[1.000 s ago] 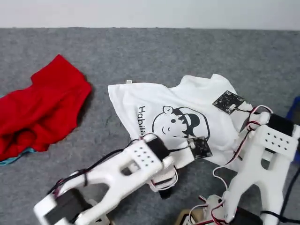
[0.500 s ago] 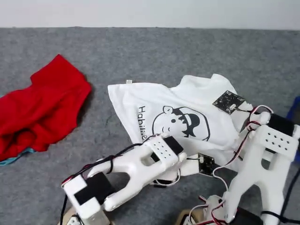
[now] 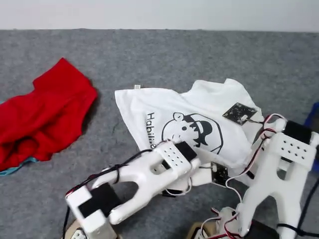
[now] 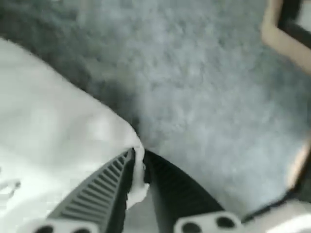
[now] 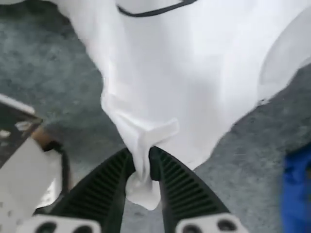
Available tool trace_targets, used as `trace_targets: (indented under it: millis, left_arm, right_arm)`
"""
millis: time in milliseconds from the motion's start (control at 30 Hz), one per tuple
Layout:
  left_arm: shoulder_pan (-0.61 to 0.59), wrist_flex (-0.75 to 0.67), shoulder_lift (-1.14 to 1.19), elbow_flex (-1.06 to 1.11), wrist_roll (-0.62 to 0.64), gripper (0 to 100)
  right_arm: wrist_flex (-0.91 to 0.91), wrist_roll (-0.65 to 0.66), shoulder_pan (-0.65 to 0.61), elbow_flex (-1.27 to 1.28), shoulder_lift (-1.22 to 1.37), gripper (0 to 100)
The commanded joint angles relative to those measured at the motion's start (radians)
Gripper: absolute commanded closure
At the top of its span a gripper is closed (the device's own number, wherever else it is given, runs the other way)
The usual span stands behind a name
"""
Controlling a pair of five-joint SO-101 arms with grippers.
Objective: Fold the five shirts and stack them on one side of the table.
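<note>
One white shirt [image 3: 169, 112] lies spread on the grey worktop [image 3: 149, 55], right of the middle and toward the near edge. Its front carries a black line drawing of a cartoon face [image 3: 192, 129] with a row of black lettering [image 3: 151, 127] beside it, running sideways as seen from above. A small white label [image 3: 136, 87] sticks out at the shirt's far left corner; any print on it is too small to make out.

One red shirt [image 3: 45, 117] lies crumpled near the worktop's left edge, well apart from the white one. A sliver of teal cloth [image 3: 15, 168] peeks out from under its near side. A blue cloth [image 3: 314, 119] shows at the right edge.

Both arms stand at the near edge of the worktop, and both hold the white shirt. The left pincer [image 4: 138, 158] is pressed together on the shirt's near hem, a bit of white cloth caught between its ribbed black fingers [image 4: 97, 194], with bare grey worktop just beyond. The right pincer [image 5: 142, 158] pinches a bunched fold of the same shirt at its near right side, the cloth drawn up into a ridge between the fingers.
</note>
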Motion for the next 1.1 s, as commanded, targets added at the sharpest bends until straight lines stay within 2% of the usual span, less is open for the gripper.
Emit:
trace_targets:
  millis: [0, 133, 233, 400, 567, 700, 833, 1067]
  left_arm:
    - [-0.069, 0.097, -0.141, -0.022, -0.009, 99]
    - [-0.21, 0.143, -0.275, -0.022, -0.009, 99]
    - [-0.31, 0.183, -0.371, -0.022, -0.061, 99]
    - [-0.468, 0.245, -0.519, -0.018, -0.126, 99]
    - [-0.56, 0.285, -0.637, -0.015, -0.161, 99]
    - [-0.575, 0.279, -0.698, 0.051, -0.19, 99]
    - [-0.577, 0.149, -0.7, 0.15, -0.204, 99]
    - [-0.582, -0.269, -0.698, 0.272, -0.199, 99]
  right_arm:
    - [0.085, -0.008, -0.015, -0.101, -0.016, 98.8]
    - [0.191, 0.0, -0.03, -0.189, -0.016, 98.8]
    - [0.205, 0.046, -0.016, -0.204, -0.03, 98.8]
    - [0.205, 0.198, 0.104, -0.15, -0.111, 98.8]
    - [0.205, 0.379, 0.269, -0.04, -0.209, 98.8]
    - [0.199, 0.446, 0.315, 0.083, -0.255, 98.8]
    - [0.13, 0.393, 0.262, 0.127, -0.254, 98.8]
    - [-0.303, 0.012, 0.065, 0.126, -0.2, 98.8]
